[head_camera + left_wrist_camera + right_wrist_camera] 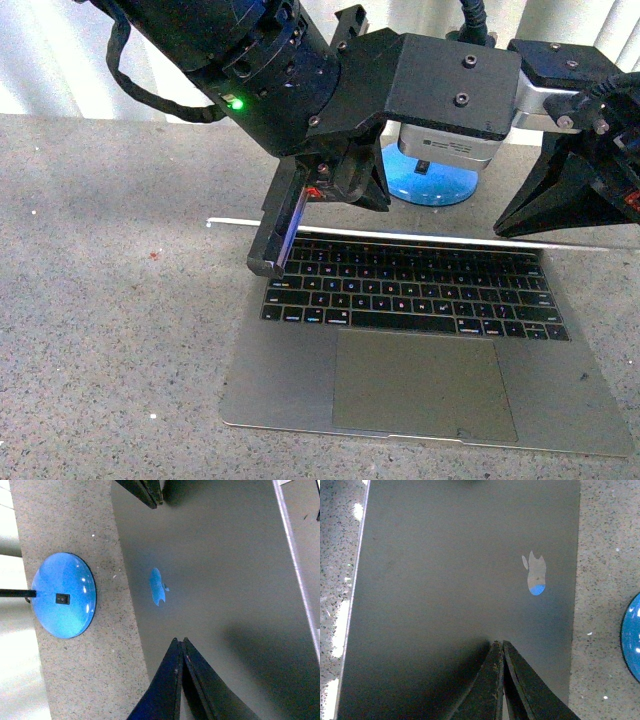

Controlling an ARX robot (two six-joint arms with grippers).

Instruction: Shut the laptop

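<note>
The silver-grey laptop [415, 335] lies flat on the speckled desk [110, 330], not yet shut. Its black backlit keys [410, 290] and wide trackpad [420, 385] are showing. The lid [445, 580] is tipped forward, with a shiny logo [536, 575] on its back.

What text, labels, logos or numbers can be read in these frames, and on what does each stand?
No word or number can be read.
Apple logo, no lettering: on the laptop lid.
Keyboard legends: backlit, too small to read.
Label on the grey wrist module: too blurred.
Switch on the blue domed base: no legible marking.
</note>
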